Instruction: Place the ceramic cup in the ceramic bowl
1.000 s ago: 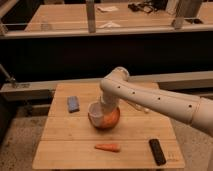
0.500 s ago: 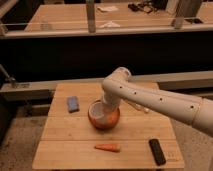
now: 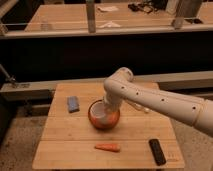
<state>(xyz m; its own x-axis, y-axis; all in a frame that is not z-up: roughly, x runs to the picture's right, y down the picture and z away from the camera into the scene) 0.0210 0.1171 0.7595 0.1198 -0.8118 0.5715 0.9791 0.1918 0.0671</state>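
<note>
one gripper (image 3: pixel 109 107) is what we have, lowered to the far rim of the ceramic bowl (image 3: pixel 105 121) at the middle of the wooden table (image 3: pixel 65 150), and we cannot tell how it stands around the ceramic cup (image 3: pixel 100 112), which sits white inside the bowl. we judge the placing step nearly done; next we need a clean release and a straight lift, clear of the carrot (image 3: pixel 107 147), remote (image 3: pixel 157 151) and blue sponge (image 3: pixel 73 103).

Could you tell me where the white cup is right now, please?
The white cup sits inside the orange bowl at the table's middle, with the gripper right above its far-right edge and the carrot lying nearer the camera.
</note>
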